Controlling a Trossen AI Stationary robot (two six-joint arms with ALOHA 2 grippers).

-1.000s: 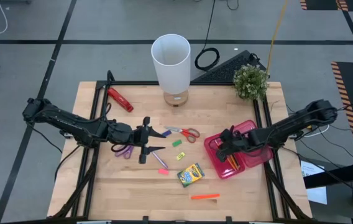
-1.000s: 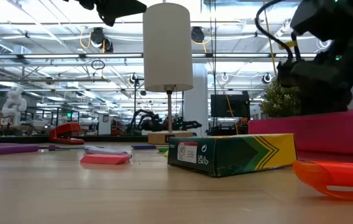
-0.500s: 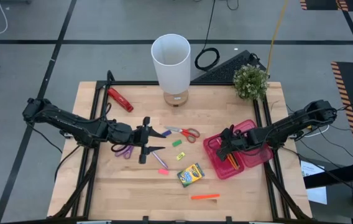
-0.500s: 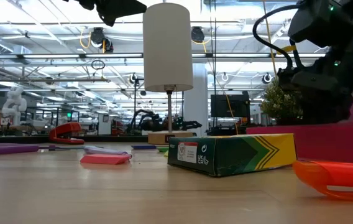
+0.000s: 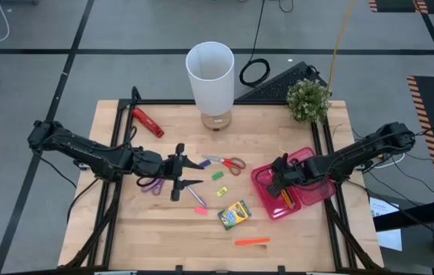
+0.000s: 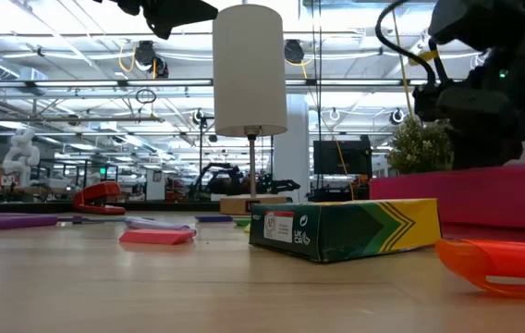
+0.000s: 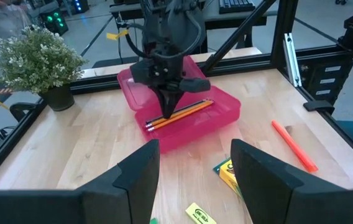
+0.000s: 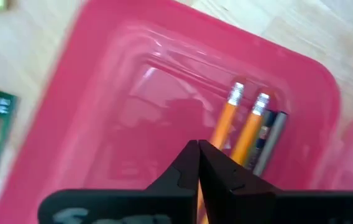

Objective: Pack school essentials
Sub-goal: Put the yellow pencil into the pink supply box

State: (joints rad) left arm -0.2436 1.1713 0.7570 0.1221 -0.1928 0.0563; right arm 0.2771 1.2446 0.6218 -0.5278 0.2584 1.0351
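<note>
two dark jointed arms, matte black links with cables along them. left gripper [image 5: 189,173] and right gripper [image 5: 273,175] have black tapered fingers.

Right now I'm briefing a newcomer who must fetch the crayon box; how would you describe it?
Start at the white lamp and come straight toward the table's front edge. Left of the pink case lies the crayon box, the only boxy, green-and-yellow item among flat, thin stationery.

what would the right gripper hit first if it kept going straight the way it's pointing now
Most likely the pencils lying in the pink case. The right gripper, fingers together, points down into the case right above them; how far above is hard to judge.
</note>
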